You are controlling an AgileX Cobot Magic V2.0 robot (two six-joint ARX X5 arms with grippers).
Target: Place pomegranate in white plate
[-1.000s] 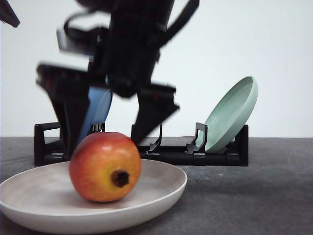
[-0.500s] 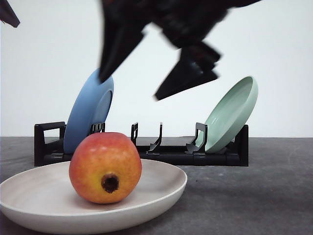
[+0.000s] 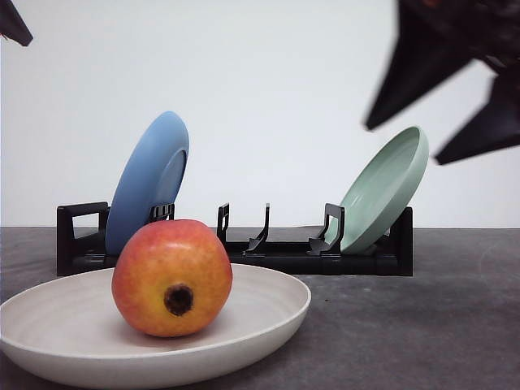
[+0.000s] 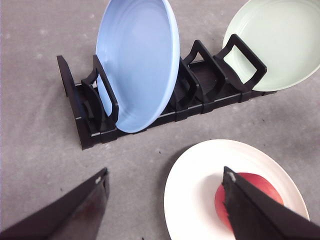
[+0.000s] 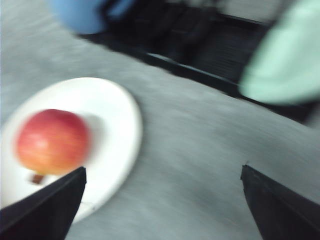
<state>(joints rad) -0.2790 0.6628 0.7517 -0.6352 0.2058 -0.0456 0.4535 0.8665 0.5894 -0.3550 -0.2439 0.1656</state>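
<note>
The pomegranate (image 3: pixel 172 279) rests free in the white plate (image 3: pixel 268 317) at the front left, its dark calyx facing the camera. My right gripper (image 3: pixel 402 146) hangs open and blurred high at the right, well clear of the fruit. In its wrist view the open gripper (image 5: pixel 163 171) is empty, with the pomegranate (image 5: pixel 52 141) and the white plate (image 5: pixel 117 130) off to one side. My left gripper (image 4: pixel 165 172) is open and empty above the table. One finger (image 4: pixel 255 210) partly hides the pomegranate (image 4: pixel 247 185) in the white plate (image 4: pixel 200 190).
A black dish rack (image 3: pixel 284 256) stands behind the white plate. It holds a blue plate (image 3: pixel 150 179) at its left end and a mint-green plate (image 3: pixel 386 191) at its right end, both leaning. Grey tabletop (image 3: pixel 422 325) lies to the right.
The right gripper has lifted away from the pomegranate and swung up and to the right. The fruit has rolled slightly in the plate, its calyx turning leftward.
</note>
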